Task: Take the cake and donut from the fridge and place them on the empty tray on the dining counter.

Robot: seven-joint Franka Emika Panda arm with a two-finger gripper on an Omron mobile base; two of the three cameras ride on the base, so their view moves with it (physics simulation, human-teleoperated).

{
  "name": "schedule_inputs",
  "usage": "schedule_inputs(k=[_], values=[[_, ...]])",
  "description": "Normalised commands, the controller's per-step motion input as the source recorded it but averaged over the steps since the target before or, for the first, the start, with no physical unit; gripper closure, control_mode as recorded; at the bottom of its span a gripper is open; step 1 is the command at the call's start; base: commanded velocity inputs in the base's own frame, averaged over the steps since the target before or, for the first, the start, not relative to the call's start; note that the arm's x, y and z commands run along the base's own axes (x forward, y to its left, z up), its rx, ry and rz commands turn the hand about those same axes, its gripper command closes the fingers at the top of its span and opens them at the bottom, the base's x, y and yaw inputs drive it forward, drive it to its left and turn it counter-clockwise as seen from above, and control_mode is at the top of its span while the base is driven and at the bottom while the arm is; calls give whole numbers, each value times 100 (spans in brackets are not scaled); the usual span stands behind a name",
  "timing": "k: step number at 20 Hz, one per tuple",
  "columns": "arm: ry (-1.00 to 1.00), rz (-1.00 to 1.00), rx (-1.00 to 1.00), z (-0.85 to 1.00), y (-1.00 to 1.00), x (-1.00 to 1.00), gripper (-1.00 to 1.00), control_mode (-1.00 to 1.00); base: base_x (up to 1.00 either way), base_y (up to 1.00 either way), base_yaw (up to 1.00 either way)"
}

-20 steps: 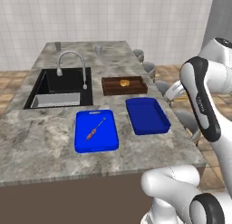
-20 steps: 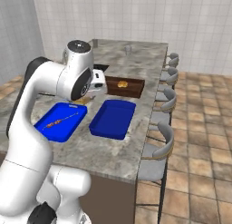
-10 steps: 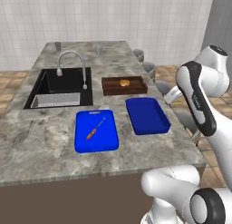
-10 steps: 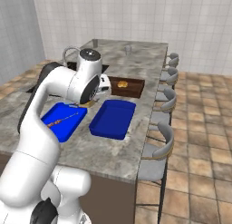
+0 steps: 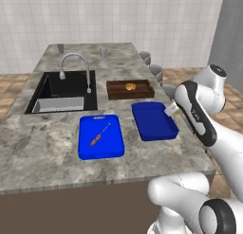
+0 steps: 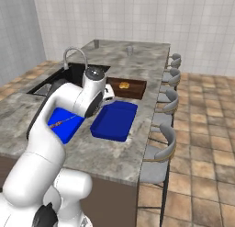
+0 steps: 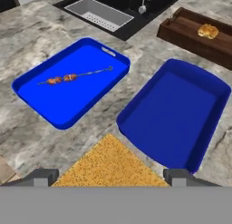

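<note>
The claw (image 7: 108, 175) is clamped on one cake (image 7: 111, 164), a spongy yellow-orange block that sits between the two dark fingertips (image 7: 43, 175) in the hand view. It hangs above the dining counter (image 5: 42, 152), over the marbled strip just short of the tray's near wall.

One navy tray (image 7: 179, 116) with raised sloping walls lies on the worktop near its stool-side edge, and its floor is bare blue from wall to wall. One brighter, flatter blue board (image 7: 70, 85) lies just beside it toward the sink side, a narrow band of stone between the two; it carries one skewer (image 7: 74, 75) with orange pieces, laid slantwise. One brown wooden tray (image 5: 129, 89) sits beyond the navy tray, toward the far edge, holding one small golden bun (image 5: 129, 86).

One black sink (image 5: 64, 91) with one curved steel tap (image 5: 76, 67) sits partway along the worktop's left side past the blue board. Two small glasses (image 5: 103, 51) stand near the far edge. Four grey stools (image 6: 165, 145) line the right-hand edge in the right base view.

Bare stone lies open along the near edge in front of both blue pieces, and a broad open stretch runs across the far end past the wooden tray.
</note>
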Motion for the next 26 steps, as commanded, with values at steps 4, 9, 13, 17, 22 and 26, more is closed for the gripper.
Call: schedule_inputs(k=[4,9,13,17,22,26], values=[[9,0,0,-19,0,58,100,-100,0,0,0],[7,0,0,-19,0,49,100,-100,0,0,0],[5,0,0,-21,-16,26,100,-100,0,0,0],[2,0,0,-23,-20,19,100,-100,0,0,0],[0,0,0,-27,-7,31,100,-100,0,0,0],[0,0,0,-27,0,36,100,-100,0,0,0]])
